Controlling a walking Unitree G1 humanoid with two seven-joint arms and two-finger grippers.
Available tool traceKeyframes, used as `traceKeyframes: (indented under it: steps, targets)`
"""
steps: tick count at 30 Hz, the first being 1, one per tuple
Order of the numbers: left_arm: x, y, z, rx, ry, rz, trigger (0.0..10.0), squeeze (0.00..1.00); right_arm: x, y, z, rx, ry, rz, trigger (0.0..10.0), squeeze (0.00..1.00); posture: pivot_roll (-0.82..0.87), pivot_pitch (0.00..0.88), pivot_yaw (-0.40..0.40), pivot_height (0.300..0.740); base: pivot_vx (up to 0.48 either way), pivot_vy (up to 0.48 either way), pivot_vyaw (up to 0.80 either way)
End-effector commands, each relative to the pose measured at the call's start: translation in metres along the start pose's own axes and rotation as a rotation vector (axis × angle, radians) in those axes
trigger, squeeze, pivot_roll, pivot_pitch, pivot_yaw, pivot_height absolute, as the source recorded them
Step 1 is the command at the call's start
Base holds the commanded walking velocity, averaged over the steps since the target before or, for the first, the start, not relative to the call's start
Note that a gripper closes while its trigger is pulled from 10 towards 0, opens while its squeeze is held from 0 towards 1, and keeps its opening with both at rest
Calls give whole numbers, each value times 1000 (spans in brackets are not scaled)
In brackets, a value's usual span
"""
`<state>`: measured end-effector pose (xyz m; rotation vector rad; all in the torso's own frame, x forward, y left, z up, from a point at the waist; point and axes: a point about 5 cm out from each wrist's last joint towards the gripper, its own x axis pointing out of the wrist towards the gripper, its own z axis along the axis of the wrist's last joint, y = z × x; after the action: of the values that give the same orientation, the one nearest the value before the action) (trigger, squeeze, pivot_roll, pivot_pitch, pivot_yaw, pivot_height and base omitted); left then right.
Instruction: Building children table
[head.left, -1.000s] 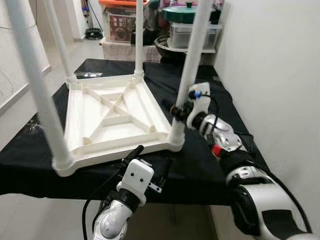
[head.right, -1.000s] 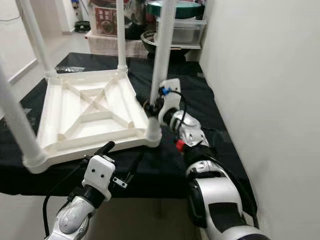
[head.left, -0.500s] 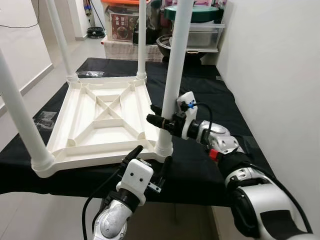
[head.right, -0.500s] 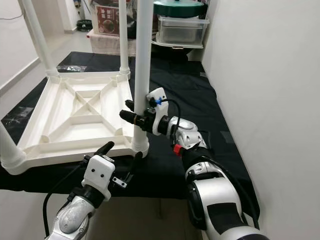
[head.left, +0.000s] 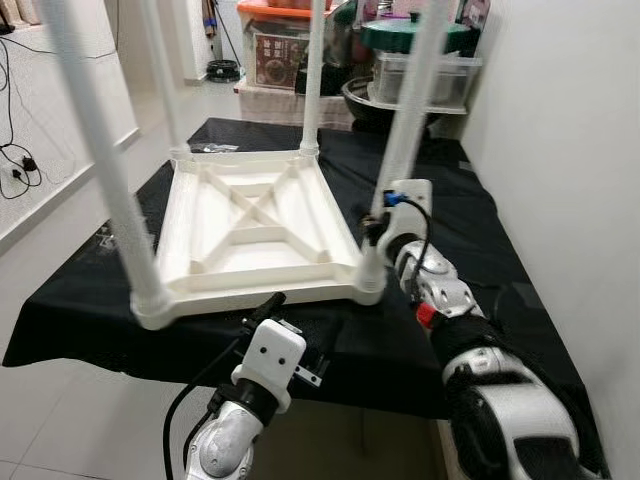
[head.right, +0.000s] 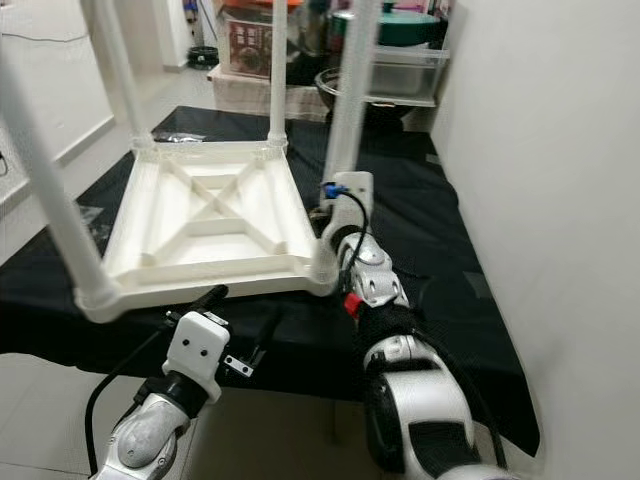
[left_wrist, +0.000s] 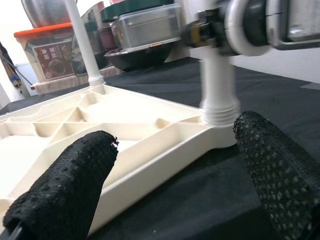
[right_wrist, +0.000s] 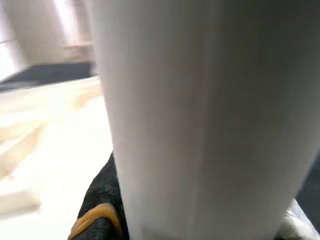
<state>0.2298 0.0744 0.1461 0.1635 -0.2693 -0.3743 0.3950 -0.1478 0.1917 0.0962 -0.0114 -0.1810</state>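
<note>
The white children's table (head.left: 255, 215) lies upside down on a black-covered worktop (head.left: 480, 220), its four legs pointing up. My right gripper (head.left: 376, 228) is shut on the near right leg (head.left: 402, 135), low down just above its corner socket. In the right wrist view that leg (right_wrist: 200, 115) is pressed close, with a black finger pad (right_wrist: 100, 200) against it. My left gripper (head.left: 298, 325) hangs open above the worktop's front edge. Its two black fingers (left_wrist: 65, 185) are spread wide, facing the same corner (left_wrist: 220, 125) without touching it.
Storage boxes (head.left: 415, 75), a dark bowl and an orange-lidded bin (head.left: 280, 45) crowd the back. A white wall (head.left: 560, 150) runs close along the right. Open floor (head.left: 70, 200) lies to the left, with cables on the left wall.
The whole view has shifted as my head moved. My right wrist has swung round to the front right of the near right leg, still holding it. The left gripper has stayed put.
</note>
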Motion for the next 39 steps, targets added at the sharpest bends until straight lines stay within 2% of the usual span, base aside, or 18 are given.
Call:
traceKeyframes:
  steps: [1, 2, 3, 4, 5, 6, 7, 8, 13, 14, 17, 19, 25, 30, 33, 34, 35, 39]
  targets:
    - [0, -2, -2, 9, 5, -7, 10000, 0, -4, -12, -2, -12, 18, -125, 0, 0, 75, 22, -98, 740, 0, 0, 0]
    - [0, -2, -2, 9, 5, -7, 10000, 0, -4, -12, -2, -12, 18, -125, 0, 0, 75, 22, -98, 740, 0, 0, 0]
    - [0, -2, -2, 9, 5, -7, 10000, 0, -7, -6, -5, 1, 28, -108, 4431, 0, 79, 15, -98, 740, 0, 0, 0]
    - [0, -2, -2, 9, 5, -7, 10000, 0, -7, -6, -5, 1, 28, -108, 4431, 0, 79, 15, -98, 740, 0, 0, 0]
    - [0, -2, -2, 9, 6, -7, 10000, 0, -9, 2, -7, -2, 31, -61, 10000, 0, 80, 15, -99, 740, 0, 0, 0]
    - [0, -2, -2, 8, 7, -8, 10000, 0, -10, 14, -8, -3, 23, 22, 10000, 78, 75, 13, -94, 740, 0, 0, 0]
    - [0, -2, -2, 8, 7, -9, 10000, 0, -11, 21, -7, -9, 6, 88, 10000, 1000, 75, 14, -97, 740, 0, 0, 0]
    - [0, -2, -3, 9, 7, -9, 10000, 0, -11, 31, -5, -13, -17, 181, 10000, 1000, 75, 17, -102, 740, 0, 0, 0]
    - [0, -2, -2, 9, 7, -8, 10000, 0, -10, 40, -3, -34, -30, 341, 10000, 1000, 80, 21, -106, 740, 0, 0, 0]
    - [1, -2, -2, 9, 7, -6, 10000, 0, -9, 43, -3, 12, 18, 448, 10000, 0, 80, 21, -105, 740, 0, 0, 0]
    - [1, -2, -2, 9, 6, -4, 10000, 0, -9, 42, -4, 29, 68, 606, 10000, 0, 78, 22, -103, 740, 0, 0, 0]
    - [1, -2, -2, 9, 6, -4, 10000, 0, -9, 42, -4, 29, 68, 606, 10000, 0, 78, 22, -103, 740, 0, 0, 0]
    - [1, -2, -2, 8, 6, -6, 10000, 0, -22, 31, -16, -70, 235, 1097, 10000, 0, 82, 28, -107, 740, 0, 0, 0]
    - [1, -2, -1, 10, 6, -5, 10000, 0, -26, 36, -2, -8, 201, 1296, 10000, 0, 90, 33, -107, 740, 0, 0, 0]
    - [1, -2, -1, 11, 7, -5, 10000, 0, -26, 39, 1, 3, 194, 1329, 10000, 0, 90, 33, -107, 740, 0, 0, 0]
    - [1, -2, -1, 12, 7, -5, 10000, 0, -26, 41, 1, 1, 194, 1342, 6745, 0, 91, 35, -107, 740, 0, 0, 0]
    - [1, -2, -1, 11, 8, -4, 10000, 0, -25, 42, 2, 20, 197, 1341, 0, 0, 91, 35, -107, 740, 0, 0, 0]
    - [1, -2, -1, 11, 9, -6, 10000, 0, -17, 42, 1, 5, 184, 1209, 0, 0, 89, 36, -109, 740, 0, 0, 0]
